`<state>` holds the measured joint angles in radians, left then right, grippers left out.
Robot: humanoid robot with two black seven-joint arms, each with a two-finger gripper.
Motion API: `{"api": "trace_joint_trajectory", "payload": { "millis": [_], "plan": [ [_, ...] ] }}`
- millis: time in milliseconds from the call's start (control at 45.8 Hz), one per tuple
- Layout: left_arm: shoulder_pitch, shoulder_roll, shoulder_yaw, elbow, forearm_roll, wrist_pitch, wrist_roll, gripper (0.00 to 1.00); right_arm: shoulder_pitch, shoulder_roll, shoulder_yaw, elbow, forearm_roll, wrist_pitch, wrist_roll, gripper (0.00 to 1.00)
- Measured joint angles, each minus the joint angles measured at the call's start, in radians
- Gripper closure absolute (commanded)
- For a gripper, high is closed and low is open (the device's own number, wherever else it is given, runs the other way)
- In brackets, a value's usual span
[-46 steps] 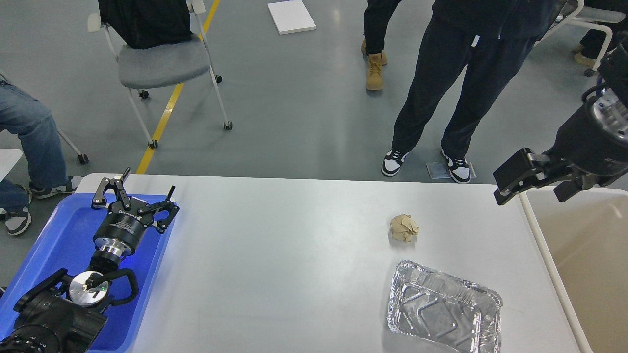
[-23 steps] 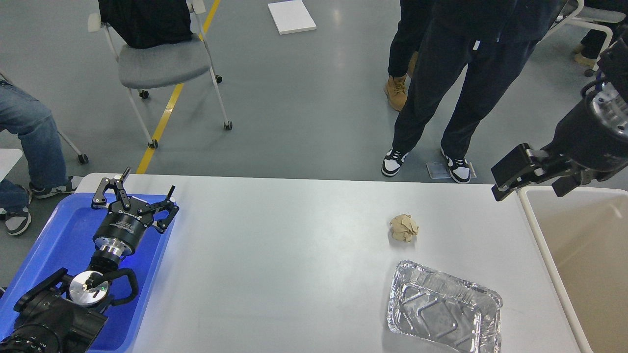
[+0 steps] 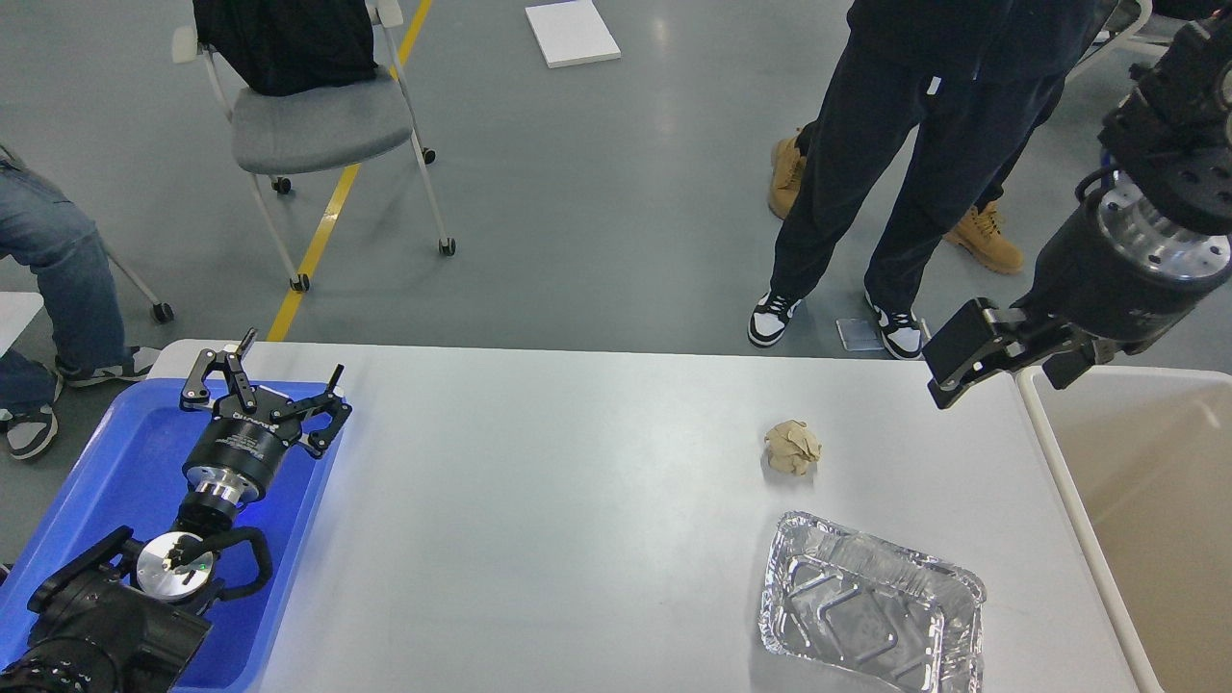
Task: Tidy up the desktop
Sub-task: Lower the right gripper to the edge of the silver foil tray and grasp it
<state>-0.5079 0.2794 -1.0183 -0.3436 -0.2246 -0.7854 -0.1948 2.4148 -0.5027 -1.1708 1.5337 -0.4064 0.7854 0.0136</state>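
On the tabletop (image 3: 577,500) lie a crumpled paper ball (image 3: 792,448) and a foil tray (image 3: 871,606) (well apart from both arms). The left pincer (image 3: 265,377) is spread over the blue tray (image 3: 125,462). The right pincer (image 3: 972,358) is spread, too.

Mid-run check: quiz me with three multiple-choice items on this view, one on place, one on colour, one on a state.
1. The crumpled paper ball lies:
A. inside the foil tray
B. on the desktop
C. in the blue tray

2. The tray under the left gripper is:
A. red
B. blue
C. green

3. The left gripper's jaws are:
A. open, empty
B. shut on paper
C. holding foil

Key: 1 B, it sits on the bare desktop beyond the foil tray. 2 B, the blue tray shows beneath it. 3 A, fingers spread, nothing between.
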Motion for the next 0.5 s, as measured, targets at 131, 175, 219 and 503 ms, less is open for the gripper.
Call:
{"api": "trace_joint_trajectory", "payload": {
  "millis": [131,175,219,503],
  "plan": [
    [0.0,0.0,0.0,0.0,0.0,0.0,0.0,0.0,-0.024,0.004,0.011,-0.001,-0.015,0.0,0.0,0.0],
    [0.0,0.0,0.0,0.0,0.0,0.0,0.0,0.0,-0.033,0.004,0.014,-0.001,-0.021,0.0,0.0,0.0],
    [0.0,0.0,0.0,0.0,0.0,0.0,0.0,0.0,-0.042,0.003,0.016,-0.001,-0.027,0.0,0.0,0.0],
    [0.0,0.0,0.0,0.0,0.0,0.0,0.0,0.0,-0.17,-0.034,0.025,-0.016,-0.094,0.0,0.001,0.0]
  ]
}}
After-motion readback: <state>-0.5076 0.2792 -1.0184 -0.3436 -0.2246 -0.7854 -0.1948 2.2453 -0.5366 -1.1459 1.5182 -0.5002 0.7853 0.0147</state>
